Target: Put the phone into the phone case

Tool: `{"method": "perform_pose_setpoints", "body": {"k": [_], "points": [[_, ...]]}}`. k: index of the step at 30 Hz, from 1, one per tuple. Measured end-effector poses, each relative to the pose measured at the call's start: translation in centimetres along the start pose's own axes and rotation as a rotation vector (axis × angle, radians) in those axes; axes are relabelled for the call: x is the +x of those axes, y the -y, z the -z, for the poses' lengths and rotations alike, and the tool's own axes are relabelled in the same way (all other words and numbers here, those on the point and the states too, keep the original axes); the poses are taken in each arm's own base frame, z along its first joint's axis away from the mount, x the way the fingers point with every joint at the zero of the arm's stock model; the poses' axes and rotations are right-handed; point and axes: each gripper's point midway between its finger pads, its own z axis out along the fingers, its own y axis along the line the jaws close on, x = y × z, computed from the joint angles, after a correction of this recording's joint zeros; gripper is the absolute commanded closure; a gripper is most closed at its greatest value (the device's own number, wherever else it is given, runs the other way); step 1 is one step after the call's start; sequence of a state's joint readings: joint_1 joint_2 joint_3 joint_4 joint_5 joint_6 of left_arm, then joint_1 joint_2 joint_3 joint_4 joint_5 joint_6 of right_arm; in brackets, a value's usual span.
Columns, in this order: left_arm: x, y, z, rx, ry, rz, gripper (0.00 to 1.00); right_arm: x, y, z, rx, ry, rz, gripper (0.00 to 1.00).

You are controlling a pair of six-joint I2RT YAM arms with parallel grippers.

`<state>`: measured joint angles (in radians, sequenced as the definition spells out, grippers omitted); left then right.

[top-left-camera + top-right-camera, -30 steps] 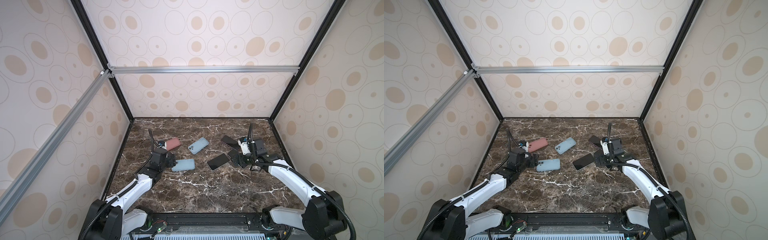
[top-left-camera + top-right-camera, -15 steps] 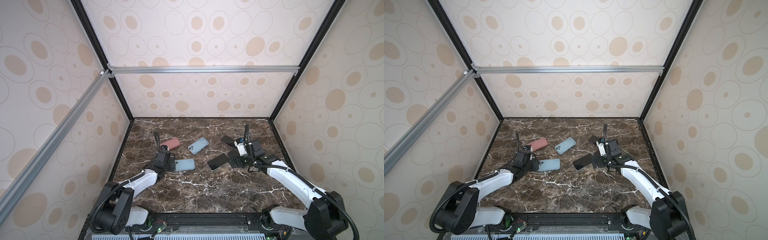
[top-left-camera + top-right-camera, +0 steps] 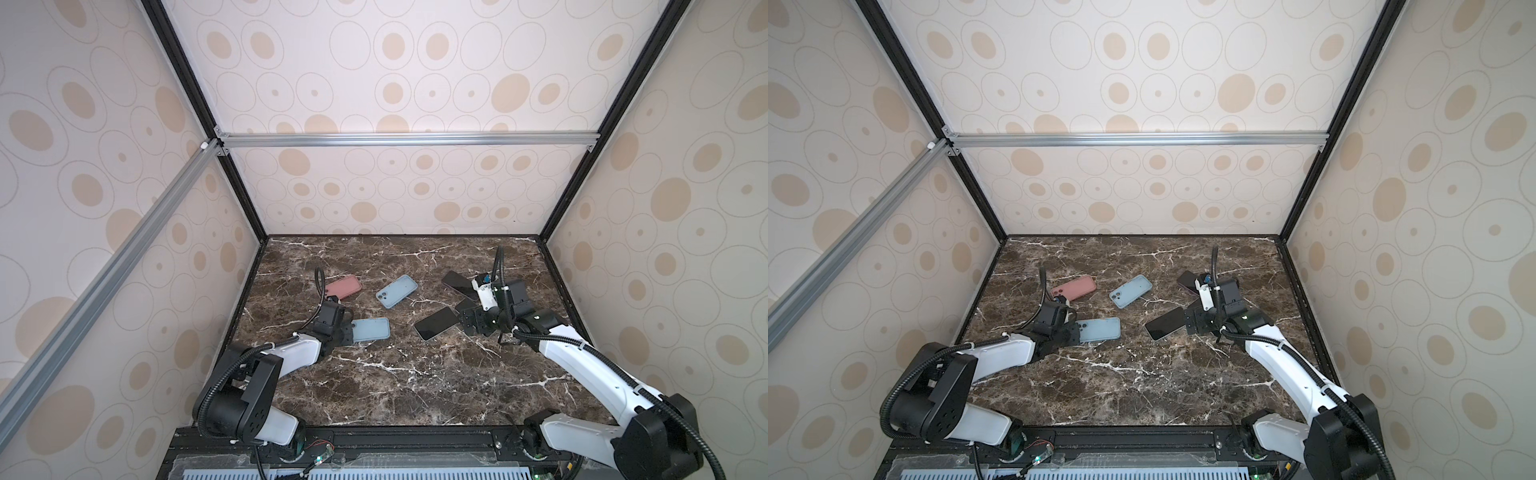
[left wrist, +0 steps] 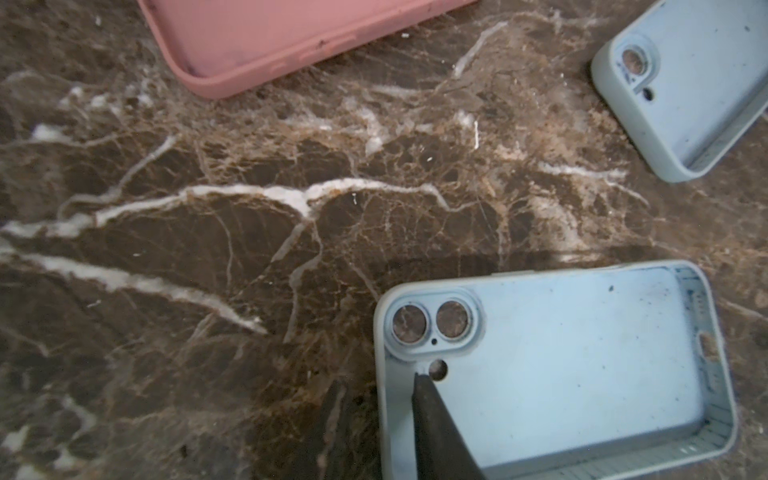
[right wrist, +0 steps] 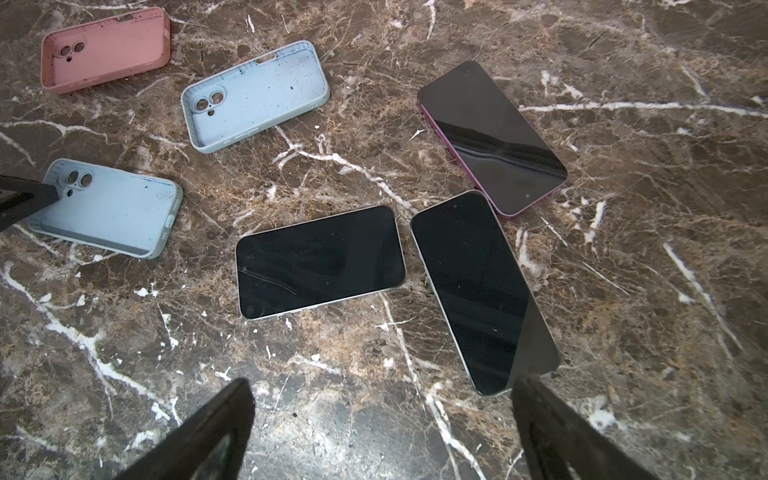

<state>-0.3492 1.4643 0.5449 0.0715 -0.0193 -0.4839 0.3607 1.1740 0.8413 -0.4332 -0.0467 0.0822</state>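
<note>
Left of centre, the left gripper is now lowered with jaws narrowed astride the camera-end wall of the nearer light-blue phone case, a pinch not yet confirmable, so the case seems readied while the silver-edged phone is left flat right of centre, near the widely spread jaws of the right gripper.

Bright, even, diffuse light in both top views, wide-angle bowing at the edges, soft sheen on the bench under the right tool, pale reflections on phone screens beyond it, left tool dark and out of focus
</note>
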Motion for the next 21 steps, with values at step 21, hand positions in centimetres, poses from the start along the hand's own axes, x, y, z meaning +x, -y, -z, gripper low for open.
{"method": "perform_pose_setpoints", "body": {"k": [21], "points": [[0.4,1.2,-0.2,0.037,-0.020,0.001,1.00,-0.2,0.7,0.4,0.041,0.018,-0.007,0.00]]}}
